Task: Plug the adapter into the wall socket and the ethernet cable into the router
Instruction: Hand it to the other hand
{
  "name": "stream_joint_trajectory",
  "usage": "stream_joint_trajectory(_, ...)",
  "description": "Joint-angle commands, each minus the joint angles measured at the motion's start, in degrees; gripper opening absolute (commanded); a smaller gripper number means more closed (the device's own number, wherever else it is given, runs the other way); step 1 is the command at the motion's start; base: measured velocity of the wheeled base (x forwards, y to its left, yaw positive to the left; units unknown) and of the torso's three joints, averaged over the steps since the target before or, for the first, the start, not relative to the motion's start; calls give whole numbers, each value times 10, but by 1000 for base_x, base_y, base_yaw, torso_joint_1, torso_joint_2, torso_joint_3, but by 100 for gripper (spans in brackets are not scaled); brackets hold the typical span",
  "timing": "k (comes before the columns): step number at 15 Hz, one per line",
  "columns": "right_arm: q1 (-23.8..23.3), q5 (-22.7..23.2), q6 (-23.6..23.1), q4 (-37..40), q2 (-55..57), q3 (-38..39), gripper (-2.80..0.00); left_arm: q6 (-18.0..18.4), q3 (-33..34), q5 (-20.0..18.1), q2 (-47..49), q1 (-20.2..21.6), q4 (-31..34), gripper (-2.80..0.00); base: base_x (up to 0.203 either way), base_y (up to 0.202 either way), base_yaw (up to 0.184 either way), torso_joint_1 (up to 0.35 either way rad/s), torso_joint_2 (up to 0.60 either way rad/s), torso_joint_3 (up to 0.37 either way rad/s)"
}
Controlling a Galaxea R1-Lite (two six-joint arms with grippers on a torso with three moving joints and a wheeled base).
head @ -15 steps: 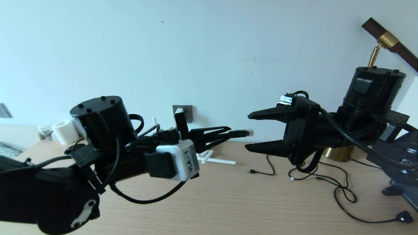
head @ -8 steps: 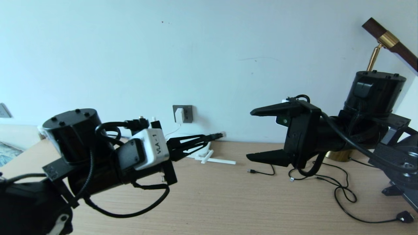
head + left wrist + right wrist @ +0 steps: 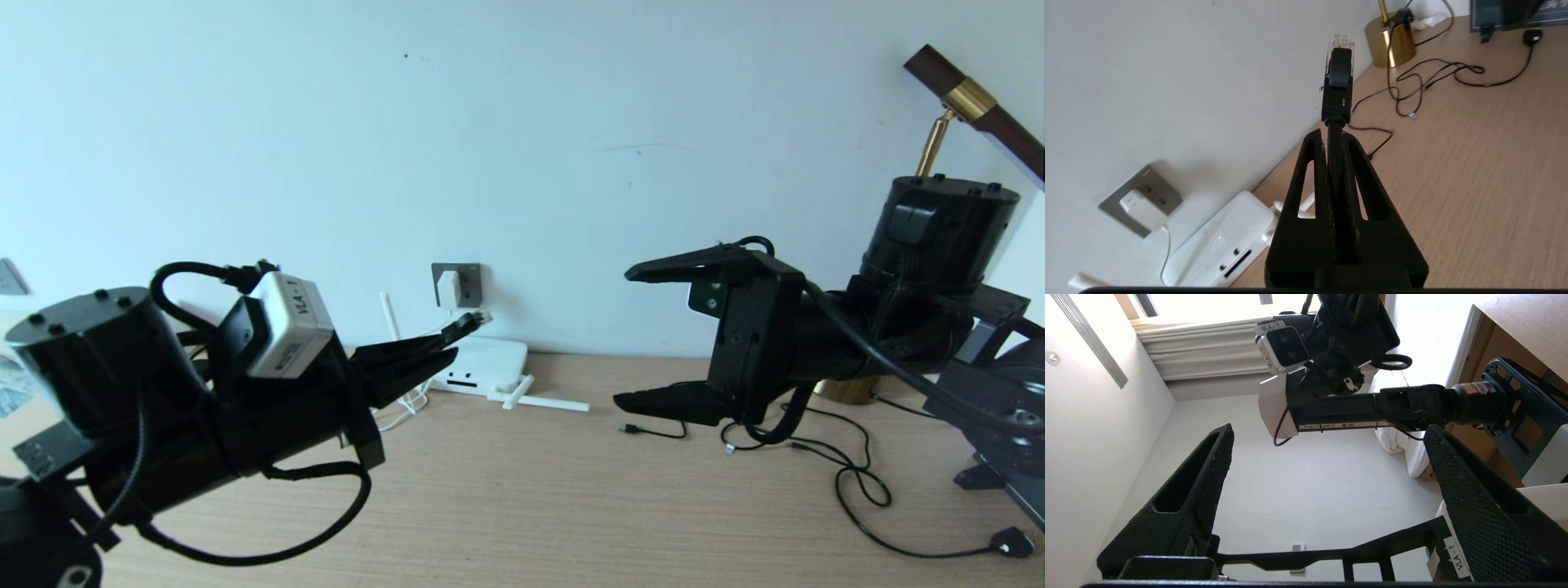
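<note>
Even, bright daylight across head view, pale wall (image 3: 571,122) slightly blue-tinted, soft shadows on desk (image 3: 571,506), wide-angle bowing at edges, right wrist view blown out at window (image 3: 1216,304), soft shadow beside wall socket (image 3: 1143,196), left claw (image 3: 1345,228) close and slightly soft

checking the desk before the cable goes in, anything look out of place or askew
One router antenna lies flat on the desk while another stands upright. Loose thin black cables sprawl tangled at the right. The adapter sits squarely in the wall socket.
</note>
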Motion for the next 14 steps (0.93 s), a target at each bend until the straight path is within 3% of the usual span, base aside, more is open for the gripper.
stream_joint_trajectory(1, 8, 5, 5, -3, 15, -6, 0, 1, 6, 16, -4, 3, -3, -280, 0, 0, 0, 0, 0, 0)
stream_joint_trajectory(3, 25, 4, 5, -3, 41, -30, 0, -10, 6, 89, 4, 4, 1, -280, 0, 0, 0, 0, 0, 0)
stream_joint_trajectory(4, 32, 4, 5, -2, 56, -45, 0, -34, 5, 110, 11, 2, 3, -280, 0, 0, 0, 0, 0, 0)
stream_joint_trajectory(6, 54, 2, 7, -1, 86, -82, 0, -38, 11, 117, 7, -4, 0, -280, 0, 0, 0, 0, 0, 0)
stream_joint_trajectory(8, 79, 4, 9, 2, 96, -106, 0, 10, 25, 116, -2, 12, -8, -280, 0, 0, 0, 0, 0, 0)
stream_joint_trajectory(10, 98, 6, 24, 15, 108, -145, 0, 101, 50, 98, -9, 72, -34, -280, 0, 0, 0, 0, 0, 0)
stream_joint_trajectory(13, 131, 6, 49, 45, 149, -209, 0, 222, 78, -6, -8, 149, -102, -280, 0, 0, 0, 0, 0, 0)
stream_joint_trajectory(14, 133, 6, 52, 48, 160, -221, 0, 230, 70, -12, -7, 150, -109, -280, 0, 0, 0, 0, 0, 0)
